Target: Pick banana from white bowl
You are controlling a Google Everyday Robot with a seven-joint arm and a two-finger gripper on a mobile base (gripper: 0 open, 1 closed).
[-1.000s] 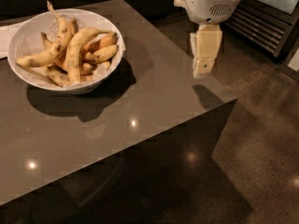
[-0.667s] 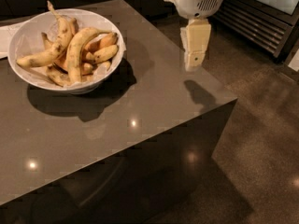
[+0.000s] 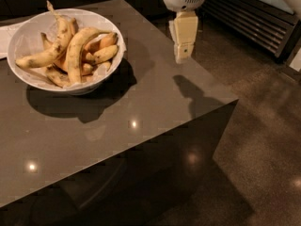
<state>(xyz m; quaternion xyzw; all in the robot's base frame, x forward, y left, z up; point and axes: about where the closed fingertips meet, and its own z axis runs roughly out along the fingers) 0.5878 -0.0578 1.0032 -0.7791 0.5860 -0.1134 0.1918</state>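
Note:
The white bowl point(image 3: 21, 39) stands on the dark table at the far left and holds several bananas. The banana point(image 3: 74, 51), long, strongly curved and pale yellow, lies across the middle of the pile. A slimmer spotted banana point(image 3: 49, 53) with a long thin stem lies left of it, and short orange-yellow ones point(image 3: 104, 53) lie to its right. My gripper point(image 3: 182, 56) hangs point-down from the white arm head above the table's right corner. It is well right of the bowl and holds nothing.
The dark glossy table point(image 3: 141, 107) ends in a right corner just below the gripper, with brown floor point(image 3: 263, 126) beyond. A white paper point(image 3: 3, 36) lies at the far left behind the bowl. A dark slatted grille point(image 3: 254, 18) runs along the back right.
The gripper has moved left and farther back over the table's right corner, closer to the bowl. The bowl and bananas have not moved.

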